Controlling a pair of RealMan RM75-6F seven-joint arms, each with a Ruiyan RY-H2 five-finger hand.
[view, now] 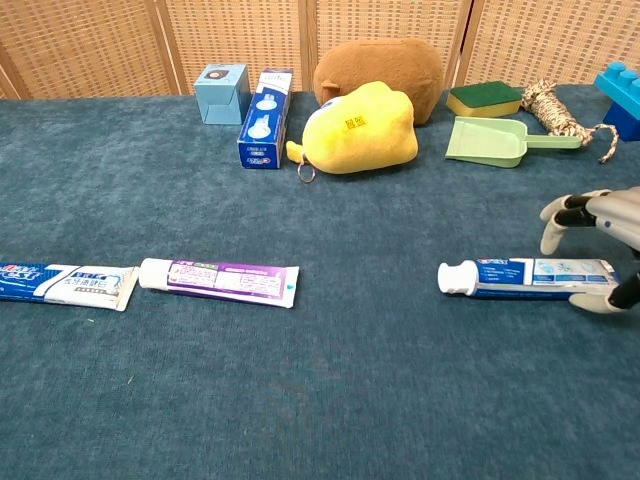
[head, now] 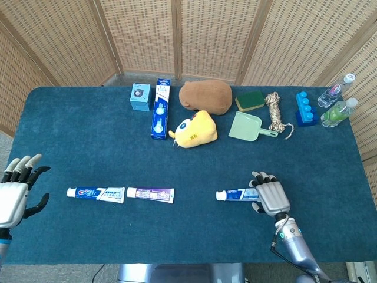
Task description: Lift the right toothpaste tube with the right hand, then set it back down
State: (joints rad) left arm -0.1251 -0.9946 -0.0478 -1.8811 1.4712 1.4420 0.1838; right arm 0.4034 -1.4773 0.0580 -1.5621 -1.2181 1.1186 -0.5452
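Observation:
The right toothpaste tube (head: 234, 194) (view: 520, 278), white and blue with a white cap pointing left, lies flat on the blue cloth. My right hand (head: 271, 197) (view: 600, 245) arches over its tail end. In the chest view the curled fingers hang just behind the tube and the thumb (view: 600, 303) lies against its near edge. The hand straddles the tube without clasping it. My left hand (head: 15, 190) hovers at the table's left edge with fingers spread, holding nothing.
Two more toothpaste tubes (head: 95, 193) (head: 151, 194) lie in a row at the front left. Along the back stand a toothpaste box (head: 159, 109), a yellow plush (head: 194, 130), a brown plush (head: 206, 95), a green dustpan (head: 247, 127), rope, blue blocks and bottles (head: 339, 112).

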